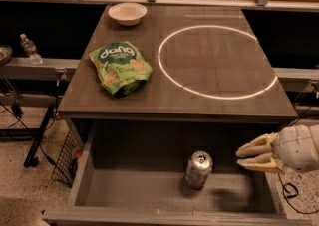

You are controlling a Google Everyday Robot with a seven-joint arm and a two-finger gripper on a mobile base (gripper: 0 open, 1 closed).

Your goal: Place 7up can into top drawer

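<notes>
The 7up can [199,169], silver with a pull-tab top, stands upright on the floor of the open top drawer [134,192], right of its middle. My gripper [241,158] is at the right, above the drawer's right side and clear of the can. Its cream fingers [256,146] point left toward the can and lie close together with nothing between them.
On the table top lie a green "dang" snack bag [120,65], a white bowl [127,13] at the back, and a white ring mark [217,60]. A water bottle [30,48] stands on a shelf at the left. A wire basket [65,158] sits by the drawer's left side.
</notes>
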